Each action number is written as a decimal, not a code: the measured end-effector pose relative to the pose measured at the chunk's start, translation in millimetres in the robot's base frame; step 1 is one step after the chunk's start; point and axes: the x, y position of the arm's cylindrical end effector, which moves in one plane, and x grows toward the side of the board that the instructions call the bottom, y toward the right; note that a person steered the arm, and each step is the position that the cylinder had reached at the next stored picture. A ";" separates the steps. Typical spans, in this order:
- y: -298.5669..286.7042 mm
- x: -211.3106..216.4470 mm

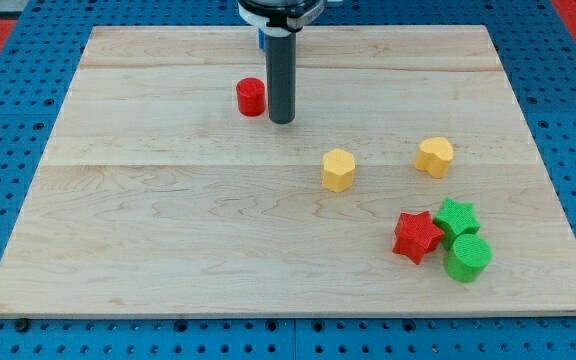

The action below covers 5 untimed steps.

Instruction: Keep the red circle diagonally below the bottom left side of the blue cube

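Wooden board — my tip just right of red circle; fingerless rod, holding nothing.

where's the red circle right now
The red circle sits in the view's upper middle part of the wooden board, just to the view's left of my tip, far from the other blocks at the view's lower right.

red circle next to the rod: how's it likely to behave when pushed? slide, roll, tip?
The red circle is a short, wide cylinder standing on its flat face, so it will probably slide rather than roll or tip. It looks like small rigid plastic, likely light. My tip sits just to its right in the view; against that round side, an off-centre push may make it slip sideways on the smooth wooden board.
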 end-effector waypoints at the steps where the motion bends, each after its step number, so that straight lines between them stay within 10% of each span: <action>1: 0.0 -12.0; 5: -76.1 -72.5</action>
